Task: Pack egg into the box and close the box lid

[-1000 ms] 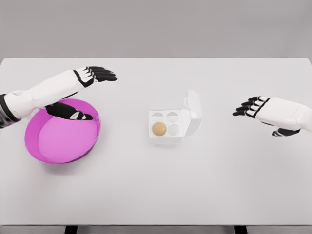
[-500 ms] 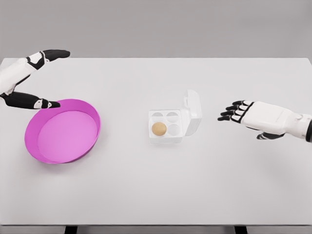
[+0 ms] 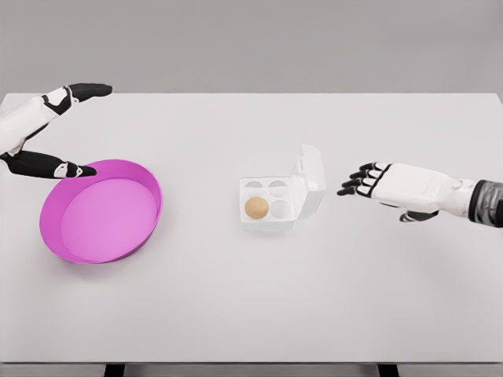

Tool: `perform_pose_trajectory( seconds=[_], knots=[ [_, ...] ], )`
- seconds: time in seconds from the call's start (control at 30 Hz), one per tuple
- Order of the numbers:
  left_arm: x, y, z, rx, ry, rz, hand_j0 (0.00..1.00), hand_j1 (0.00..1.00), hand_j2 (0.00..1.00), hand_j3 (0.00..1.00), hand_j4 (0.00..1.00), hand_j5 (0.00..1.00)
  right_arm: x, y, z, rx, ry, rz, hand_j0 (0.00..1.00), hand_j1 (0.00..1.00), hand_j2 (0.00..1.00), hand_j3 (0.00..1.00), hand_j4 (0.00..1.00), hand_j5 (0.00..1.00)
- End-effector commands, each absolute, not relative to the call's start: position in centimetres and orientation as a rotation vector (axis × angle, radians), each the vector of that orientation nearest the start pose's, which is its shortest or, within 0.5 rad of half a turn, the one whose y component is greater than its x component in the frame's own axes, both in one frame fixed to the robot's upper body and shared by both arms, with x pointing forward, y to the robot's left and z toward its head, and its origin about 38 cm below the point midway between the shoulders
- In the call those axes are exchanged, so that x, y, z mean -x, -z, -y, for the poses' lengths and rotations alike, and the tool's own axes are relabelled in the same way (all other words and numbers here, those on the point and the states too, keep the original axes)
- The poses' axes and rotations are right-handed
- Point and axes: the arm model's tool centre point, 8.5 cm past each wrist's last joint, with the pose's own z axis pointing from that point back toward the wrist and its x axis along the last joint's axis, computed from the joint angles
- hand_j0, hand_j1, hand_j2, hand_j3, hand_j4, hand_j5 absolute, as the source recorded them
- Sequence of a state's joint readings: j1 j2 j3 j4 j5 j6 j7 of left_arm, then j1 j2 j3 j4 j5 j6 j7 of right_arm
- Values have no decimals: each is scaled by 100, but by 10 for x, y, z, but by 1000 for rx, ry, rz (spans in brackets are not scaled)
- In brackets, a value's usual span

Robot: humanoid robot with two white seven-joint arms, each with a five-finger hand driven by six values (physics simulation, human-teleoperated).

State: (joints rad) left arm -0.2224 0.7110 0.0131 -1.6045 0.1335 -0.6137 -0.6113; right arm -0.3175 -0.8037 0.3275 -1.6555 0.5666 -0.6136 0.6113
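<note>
Egg [image 3: 256, 207] sits in the near-left cup of the white box [image 3: 271, 203], whose lid [image 3: 309, 180] stands raised on its right side. Right hand [image 3: 383, 185] hovers just right of the lid, fingers spread, holding nothing. Left hand [image 3: 47, 129] is open, far left by the pink bowl [image 3: 149, 212] on the table [image 3: 251, 298].

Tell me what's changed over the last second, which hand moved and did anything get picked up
The right hand moved left across the table toward the open lid of the egg box, fingers spread, holding nothing. The left hand pulled back from over the pink bowl to the table's left edge, open. The egg stayed in its front-left cup; box, lid and bowl did not move.
</note>
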Motion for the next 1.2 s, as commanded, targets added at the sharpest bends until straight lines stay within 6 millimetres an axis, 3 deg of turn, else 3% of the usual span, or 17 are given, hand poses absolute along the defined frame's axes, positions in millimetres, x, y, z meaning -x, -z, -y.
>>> perform_pose_trajectory(
  seconds=[0.0, 0.27, 0.57, 0.8, 0.87, 0.93, 0.97, 1.17],
  knots=[
    [-374, -263, -364, -175, 1360, 1980, 100, 100, 100, 100, 100, 100, -378, -184, 305, 445, -2184, 1324, 100, 100, 100, 100, 100, 100],
    [-374, -262, -366, -178, 1356, 1978, 100, 100, 100, 100, 100, 100, -373, -192, 281, 436, -2203, 1409, 100, 100, 100, 100, 100, 100],
    [-374, -262, -366, -177, 1356, 1977, 100, 100, 100, 100, 100, 100, -369, -197, 271, 435, -2218, 1446, 100, 100, 100, 100, 100, 100],
    [-374, -261, -365, -177, 1358, 1976, 100, 100, 100, 100, 100, 100, -367, -188, 241, 362, -2241, 1502, 100, 100, 100, 100, 100, 100],
    [-374, -260, -365, -176, 1360, 1974, 100, 100, 100, 100, 100, 100, -377, -208, 249, 431, -2210, 1532, 100, 100, 100, 100, 100, 100],
    [-374, -260, -365, -175, 1359, 1972, 100, 100, 100, 100, 100, 100, -386, -238, 280, 575, -2106, 1565, 100, 100, 100, 100, 100, 100],
    [-374, -260, -365, -178, 1362, 1970, 100, 100, 100, 100, 100, 100, -387, -239, 288, 590, -2098, 1543, 100, 100, 100, 100, 100, 100],
    [-373, -258, -363, -174, 1368, 1967, 100, 100, 100, 100, 100, 100, -380, -225, 290, 552, -2103, 1515, 100, 100, 100, 100, 100, 100]
  ],
)
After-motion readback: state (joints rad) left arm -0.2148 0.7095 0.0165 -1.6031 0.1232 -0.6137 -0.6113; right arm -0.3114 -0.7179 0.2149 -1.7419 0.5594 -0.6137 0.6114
